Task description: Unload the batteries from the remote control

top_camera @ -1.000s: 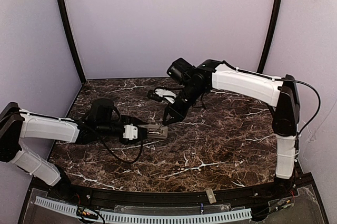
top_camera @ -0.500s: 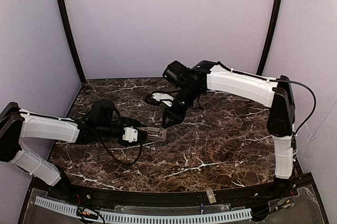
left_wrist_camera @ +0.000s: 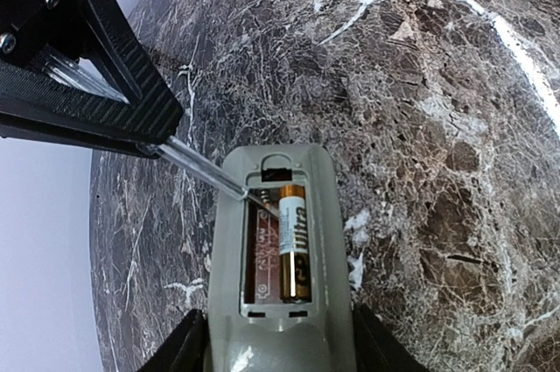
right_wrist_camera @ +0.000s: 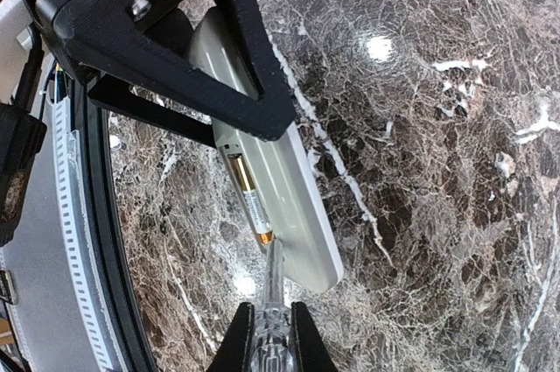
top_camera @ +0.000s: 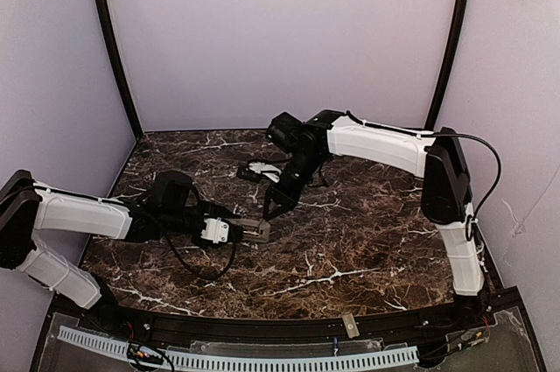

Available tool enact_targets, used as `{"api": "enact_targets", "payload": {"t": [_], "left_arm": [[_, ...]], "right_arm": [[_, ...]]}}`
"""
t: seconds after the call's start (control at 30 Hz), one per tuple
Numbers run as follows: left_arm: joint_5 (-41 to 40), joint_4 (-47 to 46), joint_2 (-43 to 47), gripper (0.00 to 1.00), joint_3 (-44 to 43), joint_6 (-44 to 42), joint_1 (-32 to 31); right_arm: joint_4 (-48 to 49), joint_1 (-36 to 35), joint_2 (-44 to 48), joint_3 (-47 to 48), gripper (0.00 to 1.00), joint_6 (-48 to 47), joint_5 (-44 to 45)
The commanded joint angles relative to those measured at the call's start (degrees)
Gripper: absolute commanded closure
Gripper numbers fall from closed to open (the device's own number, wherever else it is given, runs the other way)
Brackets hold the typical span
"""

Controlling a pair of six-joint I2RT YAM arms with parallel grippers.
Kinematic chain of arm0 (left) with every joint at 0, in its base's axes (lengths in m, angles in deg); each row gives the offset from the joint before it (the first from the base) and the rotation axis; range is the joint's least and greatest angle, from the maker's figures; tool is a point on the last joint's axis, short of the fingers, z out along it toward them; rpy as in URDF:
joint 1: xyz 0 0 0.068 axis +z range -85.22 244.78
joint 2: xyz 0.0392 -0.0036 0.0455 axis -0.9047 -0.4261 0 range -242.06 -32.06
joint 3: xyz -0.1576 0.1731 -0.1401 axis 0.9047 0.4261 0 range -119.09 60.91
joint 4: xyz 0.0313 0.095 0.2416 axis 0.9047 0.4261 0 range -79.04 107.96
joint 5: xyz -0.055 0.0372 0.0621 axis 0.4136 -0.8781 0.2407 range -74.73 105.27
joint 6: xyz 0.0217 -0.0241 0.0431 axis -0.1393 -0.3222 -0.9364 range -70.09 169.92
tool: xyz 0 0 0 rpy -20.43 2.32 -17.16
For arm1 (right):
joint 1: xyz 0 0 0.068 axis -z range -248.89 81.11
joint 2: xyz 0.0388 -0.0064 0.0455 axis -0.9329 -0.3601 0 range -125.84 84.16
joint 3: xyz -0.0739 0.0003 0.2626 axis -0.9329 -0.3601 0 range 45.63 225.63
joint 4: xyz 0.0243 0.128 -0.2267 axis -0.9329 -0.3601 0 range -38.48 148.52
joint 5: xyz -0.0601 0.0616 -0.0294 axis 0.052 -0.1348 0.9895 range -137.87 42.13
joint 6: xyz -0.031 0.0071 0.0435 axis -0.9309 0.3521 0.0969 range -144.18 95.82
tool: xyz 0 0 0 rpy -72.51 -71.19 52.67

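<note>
Right arm [top_camera: 385, 140] has swung left and lower toward the remote over the last second. Left arm [top_camera: 79, 214] has drawn its load slightly nearer the front edge.

- Dark marbled counter [top_camera: 367, 249] under both arms.
- Remote control [left_wrist_camera: 325, 241]: centre-left of the counter, back side up, cover off. Left fingers [left_wrist_camera: 188, 346] pinch it by its long edges. It is held up off the counter.
- Battery recess: one battery [left_wrist_camera: 293, 245] lies in the right-hand slot; the slot beside it [left_wrist_camera: 260, 254] is bare.
- Right fingers [right_wrist_camera: 232, 350] are pressed together on a clear pry stick [left_wrist_camera: 206, 169]. Its tip touches the far end of the battery.

Step in hand, as I judge it: levering out the last battery.

- Work the tip under the battery's end, not on top of it.
- Lift with a short, slow lever.
- Left grip should hold the remote dead steady, so the thrust does not skate it sideways.
- Watch for the stick slipping off the rounded casing.
- Watch for the freed battery rolling away.
</note>
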Motion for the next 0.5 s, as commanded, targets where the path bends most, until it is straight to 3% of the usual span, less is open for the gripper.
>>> {"api": "enact_targets", "payload": {"t": [0.0,0.3,0.47], "left_arm": [[2.2,-10.5,3.6,1.0,-1.0,-1.6,-0.5],[2.2,-9.0,2.9,1.0,-1.3,-1.9,-0.5],[8.1,-4.6,2.5,1.0,-3.1,1.4,-0.5]], "right_arm": [[-1.7,0.5,-4.0,-1.9,1.0,2.4,0.1],[0.0,0.7,-2.6,-3.7,1.0,4.3,2.0],[1.4,-0.2,1.3,-5.2,1.0,1.9,3.0]]}}
